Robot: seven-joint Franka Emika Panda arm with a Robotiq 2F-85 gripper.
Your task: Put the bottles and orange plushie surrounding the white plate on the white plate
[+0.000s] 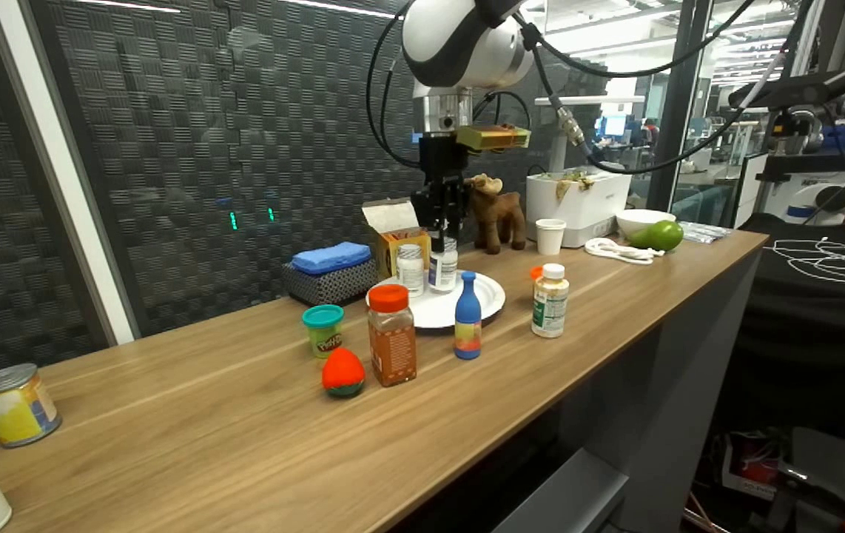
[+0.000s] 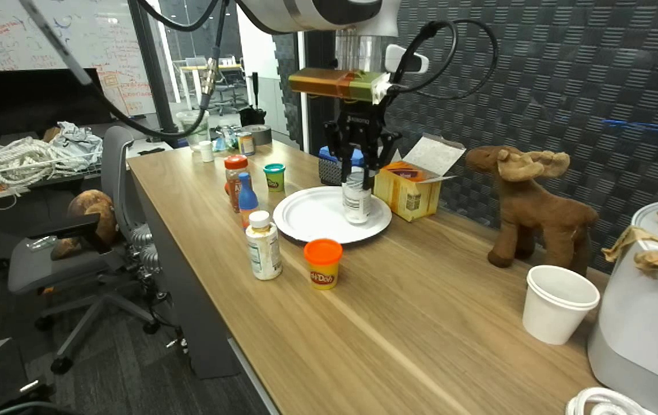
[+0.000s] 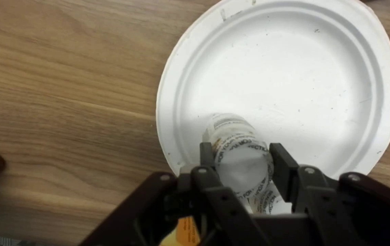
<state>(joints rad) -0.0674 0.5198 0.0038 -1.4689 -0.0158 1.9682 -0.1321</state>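
On the white plate (image 2: 310, 214) a white bottle (image 2: 356, 203) appears to stand, its cap (image 3: 244, 172) clasped by the tool (image 3: 242, 159); probably light, stiff and slick, it suits an even, upright pinch there.

Looks like an office-style robotics lab to me. Scribbled-on whiteboard (image 2: 116, 46), grey swivel chair (image 2: 58, 274), robot arm (image 1: 496, 55) over a wooden counter (image 1: 267, 429).

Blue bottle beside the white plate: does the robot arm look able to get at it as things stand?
Probably not yet: the gripper appears closed on a white bottle at the white plate. After a release, likely yes: the blue bottle stands upright on the table, with nothing visible above it.
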